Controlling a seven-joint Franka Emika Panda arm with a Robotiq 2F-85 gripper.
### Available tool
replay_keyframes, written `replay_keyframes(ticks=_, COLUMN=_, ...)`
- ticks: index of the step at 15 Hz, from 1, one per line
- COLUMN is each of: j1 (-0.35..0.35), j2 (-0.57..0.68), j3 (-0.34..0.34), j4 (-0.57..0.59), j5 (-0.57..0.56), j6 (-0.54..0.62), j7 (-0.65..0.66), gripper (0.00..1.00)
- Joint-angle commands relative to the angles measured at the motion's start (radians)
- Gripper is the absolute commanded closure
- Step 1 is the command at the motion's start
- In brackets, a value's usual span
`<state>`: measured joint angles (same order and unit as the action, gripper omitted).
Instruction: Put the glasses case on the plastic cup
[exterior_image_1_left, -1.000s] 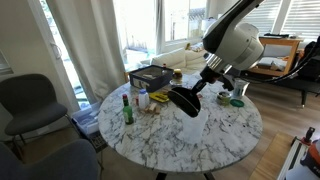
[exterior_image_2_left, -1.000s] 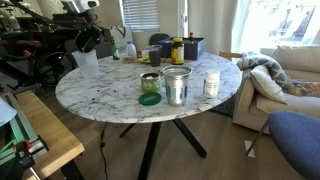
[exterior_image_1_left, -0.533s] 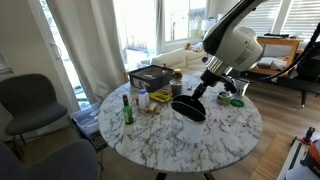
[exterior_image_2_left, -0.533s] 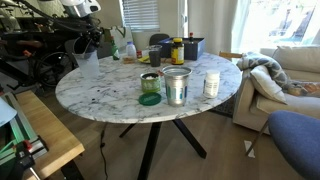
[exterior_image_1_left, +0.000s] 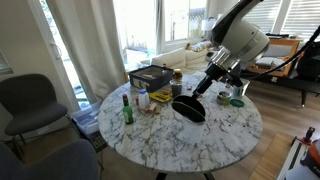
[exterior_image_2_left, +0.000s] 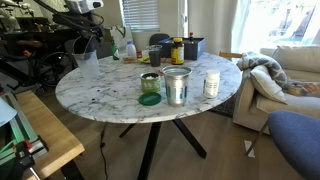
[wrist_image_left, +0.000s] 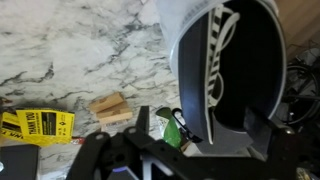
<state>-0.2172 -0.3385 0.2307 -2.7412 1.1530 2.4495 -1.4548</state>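
Note:
The black glasses case (exterior_image_1_left: 188, 108) lies across the top of the plastic cup (exterior_image_2_left: 87, 62), a translucent whitish tumbler near the table's edge. In the wrist view the case (wrist_image_left: 232, 70), with white lettering, fills the upper right and hides most of the cup; only a pale strip of rim (wrist_image_left: 168, 22) shows. My gripper (exterior_image_1_left: 203, 90) hangs just above the case's end. It is open (wrist_image_left: 200, 128), with its fingers apart on either side of the case's near end and not pressing it.
On the round marble table (exterior_image_1_left: 160, 140) stand a green bottle (exterior_image_1_left: 127, 108), a dark rectangular box (exterior_image_1_left: 150, 75), a metal can (exterior_image_2_left: 176, 85), a white cup (exterior_image_2_left: 211, 83) and a green lid (exterior_image_2_left: 149, 99). A wooden block (wrist_image_left: 110, 106) and a yellow card (wrist_image_left: 35, 125) lie near the gripper. Grey chairs (exterior_image_1_left: 30, 100) stand around.
The jaws have opened and let go of the case, which now rests on the cup. The arm has risen slightly away from it.

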Motion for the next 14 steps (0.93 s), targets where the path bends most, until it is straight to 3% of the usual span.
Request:
replay_keyframes(ticks=1, j1=-0.065, j2=-0.157, j3=-0.079, j4=-0.03, j5=0.002, j6=-0.226, j7=0.01, gripper=0.0)
replay_keyframes(ticks=2, j1=-0.079, j2=-0.207, j3=-0.108, j4=-0.042, j5=0.038, j6=-0.252, j7=0.019, gripper=0.0)
replay_keyframes(ticks=6, j1=-0.181, j2=-0.358, j3=-0.197, j4=-0.042, j5=-0.005, j6=-0.246, j7=0.143, gripper=0.0)
replay_keyframes(ticks=7, j1=-0.062, j2=-0.252, j3=-0.236, j4=-0.002, j5=-0.024, j6=-0.19, j7=0.108, gripper=0.0)
replay_keyframes(ticks=8, j1=-0.161, j2=-0.288, j3=-0.186, j4=-0.003, j5=0.007, j6=-0.227, j7=0.105, gripper=0.0)
replay_keyframes(ticks=14, j1=-0.175, j2=-0.347, j3=-0.199, j4=-0.023, j5=0.007, j6=-0.233, j7=0.132, gripper=0.0)
